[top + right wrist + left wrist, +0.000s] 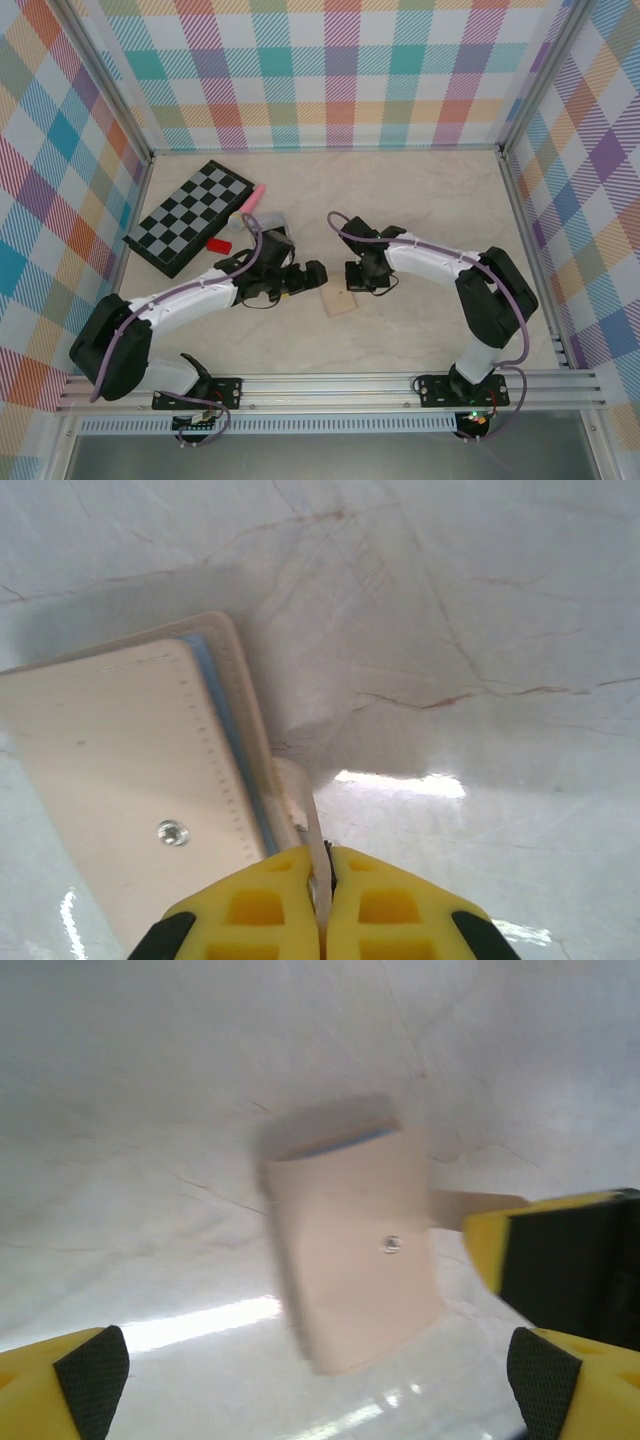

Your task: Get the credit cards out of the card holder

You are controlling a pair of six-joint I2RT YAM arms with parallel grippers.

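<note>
Board (190, 218) sits far L and back of the holder (339, 302); a pink item (253, 194) and a red item (217, 244) lie nearer, also L-back of the holder. L gripper (306, 277) is just L of the holder, fingers (50, 1400) spread wide w/ nothing in them. Holder is on the table (430, 190), folded shut, tan w/ a blue inner edge and a small metal stud (172, 832). R gripper (356, 285) is at the holder's R-back edge, jaws pinched tight on a thin pale strip (305, 810) sticking out of the holder's side; card or flap, can't tell
</note>
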